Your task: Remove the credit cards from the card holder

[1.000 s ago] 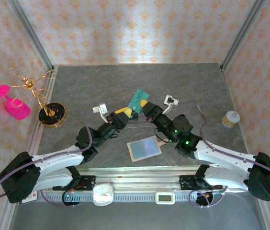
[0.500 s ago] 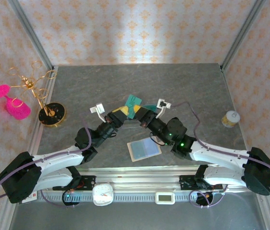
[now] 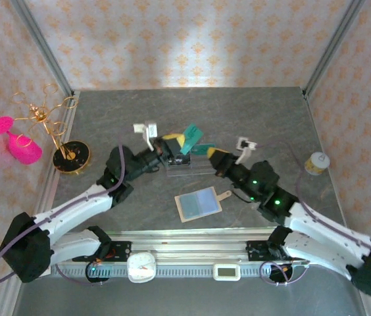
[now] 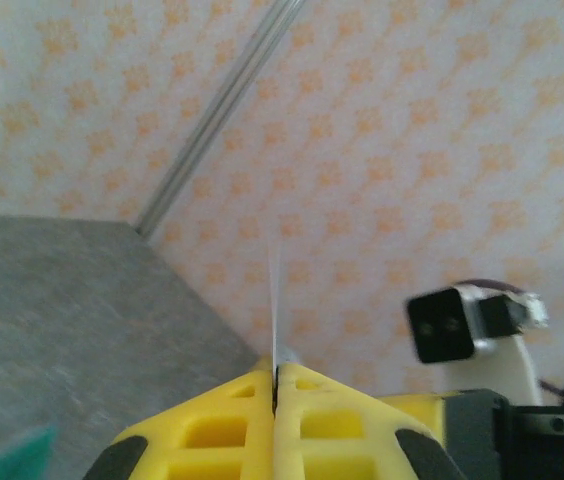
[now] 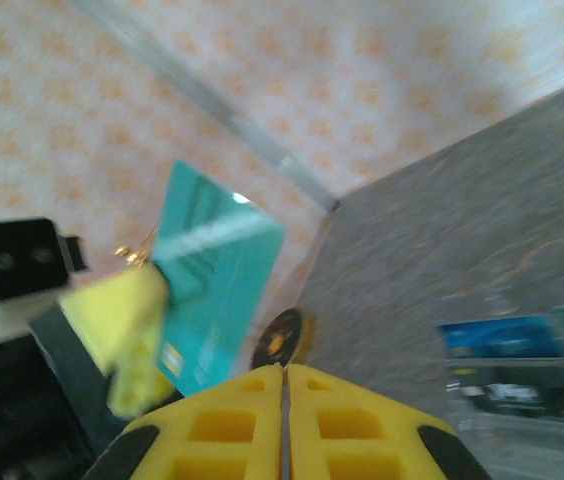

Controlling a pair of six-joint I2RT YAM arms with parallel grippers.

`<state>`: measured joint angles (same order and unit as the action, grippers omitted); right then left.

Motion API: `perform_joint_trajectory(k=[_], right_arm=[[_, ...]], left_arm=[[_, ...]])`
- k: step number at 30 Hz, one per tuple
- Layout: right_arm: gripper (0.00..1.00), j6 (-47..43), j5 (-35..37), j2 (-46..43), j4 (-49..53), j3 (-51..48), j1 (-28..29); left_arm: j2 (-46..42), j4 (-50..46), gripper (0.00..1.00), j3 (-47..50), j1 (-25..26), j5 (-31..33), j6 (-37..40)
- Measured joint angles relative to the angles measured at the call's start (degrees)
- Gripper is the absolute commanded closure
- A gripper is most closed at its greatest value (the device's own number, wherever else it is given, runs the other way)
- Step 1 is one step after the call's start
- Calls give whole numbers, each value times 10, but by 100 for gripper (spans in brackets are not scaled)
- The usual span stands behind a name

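My left gripper is shut on a teal-green credit card, holding it above the table's middle. In the left wrist view the card shows edge-on, a thin line rising from between the pressed yellow fingers. In the right wrist view the same card hangs at upper left in the left gripper's fingers. My right gripper sits just right of it, apart from the card, shut with nothing in it. A small board with a handle lies on the table in front, pale blue on top.
A clear tray lies under the grippers, with a blue card in it. A gold wire stand and a pink object are at the left. A small jar stands at the right edge.
The teal card passed from my right gripper to my left, which closed on it. The right gripper let go and drew back to the right.
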<state>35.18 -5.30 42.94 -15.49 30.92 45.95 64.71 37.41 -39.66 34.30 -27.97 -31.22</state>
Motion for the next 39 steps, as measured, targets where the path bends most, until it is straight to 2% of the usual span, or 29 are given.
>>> perform_joint_trajectory(k=[3,7,12,17,29,34,39], right_arm=[[93,-7,-7,-73,67,-25,-38],[95,-10,-12,-114,130,-46,-65],[96,-13,-23,-108,174,-53,-93],[96,-14,-37,-85,177,-61,-129],[96,-19,-94,-6,148,-63,-223],[97,-25,-113,14,131,-63,-247],[97,-31,-123,26,124,-63,-256]], left_arm=[[34,-97,100,-71,-3,-26,103],[80,-198,100,-108,-3,-51,240],[167,-324,100,-175,-3,-55,393],[245,-412,100,-278,-3,-62,504],[358,-471,100,-372,-3,-61,632],[411,-515,100,-437,-3,-61,673],[435,-554,100,-461,-3,-61,703]])
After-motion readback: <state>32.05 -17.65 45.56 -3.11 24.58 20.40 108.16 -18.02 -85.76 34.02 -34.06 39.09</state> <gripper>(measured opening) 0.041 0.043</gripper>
